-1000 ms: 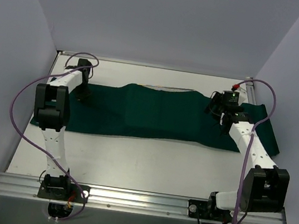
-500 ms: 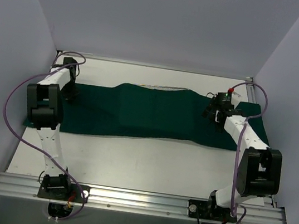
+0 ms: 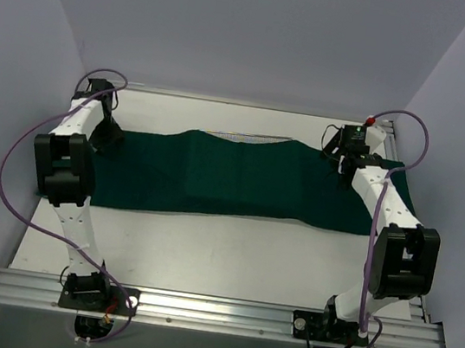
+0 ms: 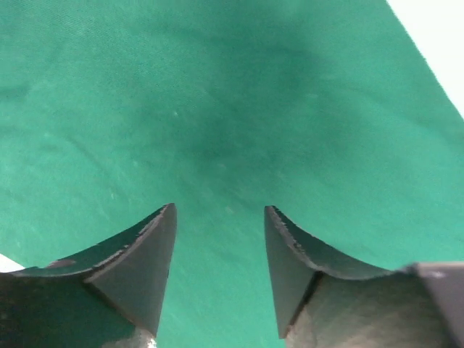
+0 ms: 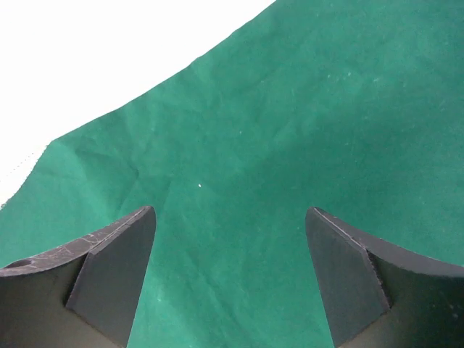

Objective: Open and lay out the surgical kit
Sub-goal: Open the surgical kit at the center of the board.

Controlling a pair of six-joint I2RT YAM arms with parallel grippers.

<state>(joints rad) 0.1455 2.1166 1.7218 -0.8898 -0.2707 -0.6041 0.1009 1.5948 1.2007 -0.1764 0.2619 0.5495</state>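
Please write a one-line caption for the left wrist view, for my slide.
Left pincer, jaws apart and empty, facing the dark green cloth; white table at upper right.

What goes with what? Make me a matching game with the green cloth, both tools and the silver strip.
1 dark green cloth wrap; 2 left arm's black two-finger tool; 3 right arm's black two-finger tool; 4 thin silver metal strip.
a over cloth's right end; b along cloth's far edge; c spread across white table; d over cloth's left end.
Pairs: 1-c, 2-d, 3-a, 4-b.
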